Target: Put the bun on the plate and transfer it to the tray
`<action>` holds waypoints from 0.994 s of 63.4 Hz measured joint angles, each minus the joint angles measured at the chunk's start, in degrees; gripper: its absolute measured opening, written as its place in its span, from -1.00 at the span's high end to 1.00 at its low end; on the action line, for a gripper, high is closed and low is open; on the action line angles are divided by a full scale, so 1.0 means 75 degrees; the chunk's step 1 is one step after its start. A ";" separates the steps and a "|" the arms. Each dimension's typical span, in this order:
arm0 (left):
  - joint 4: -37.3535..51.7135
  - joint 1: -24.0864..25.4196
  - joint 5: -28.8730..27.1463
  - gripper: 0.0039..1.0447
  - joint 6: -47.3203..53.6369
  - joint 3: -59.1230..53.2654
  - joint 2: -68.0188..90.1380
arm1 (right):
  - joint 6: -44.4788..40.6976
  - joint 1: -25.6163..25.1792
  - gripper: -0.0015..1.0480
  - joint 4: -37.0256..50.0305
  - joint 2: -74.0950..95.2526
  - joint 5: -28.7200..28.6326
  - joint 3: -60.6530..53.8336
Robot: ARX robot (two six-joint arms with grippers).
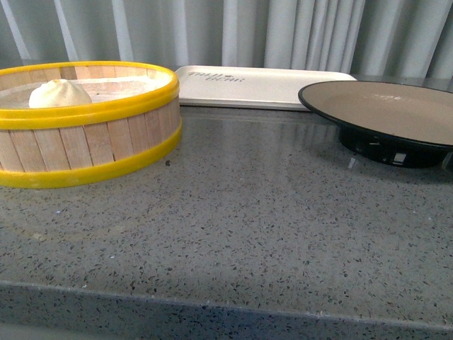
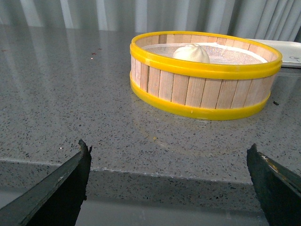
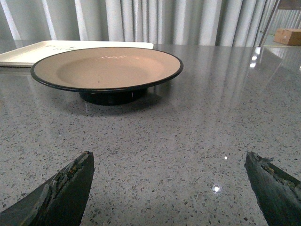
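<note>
The cream-white bun (image 1: 59, 93) (image 2: 191, 52) lies inside the yellow-rimmed wooden steamer basket (image 1: 85, 142) (image 2: 202, 89) at the left of the counter. The tan plate (image 1: 396, 106) (image 3: 106, 68) with a black rim stands empty at the right. Behind and between them lies the off-white tray (image 1: 262, 86) (image 3: 28, 52) (image 2: 289, 49). Neither arm shows in the front view. My left gripper (image 2: 169, 181) hangs open at the counter's front edge, well short of the basket. My right gripper (image 3: 170, 183) is open over bare counter, short of the plate.
The grey speckled counter (image 1: 255, 212) has its front edge (image 1: 226, 312) close to the camera. A grey curtain (image 1: 283, 32) closes off the back. A cardboard box (image 3: 289, 35) sits far off past the counter in the right wrist view.
</note>
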 joint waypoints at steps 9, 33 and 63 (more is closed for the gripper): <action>0.0000 0.0000 0.0000 -0.88 0.0000 0.0000 0.0000 | -0.0003 0.0000 -0.84 0.0000 0.0000 0.0000 0.0000; 0.0000 0.0000 0.0000 -0.88 0.0000 0.0000 0.0000 | -0.0003 0.0000 -0.84 0.0000 0.0000 0.0000 0.0000; -0.1157 0.0108 0.0647 -0.88 -0.0146 0.0428 0.0565 | 0.0000 0.0000 -0.84 0.0000 0.0000 0.0006 0.0000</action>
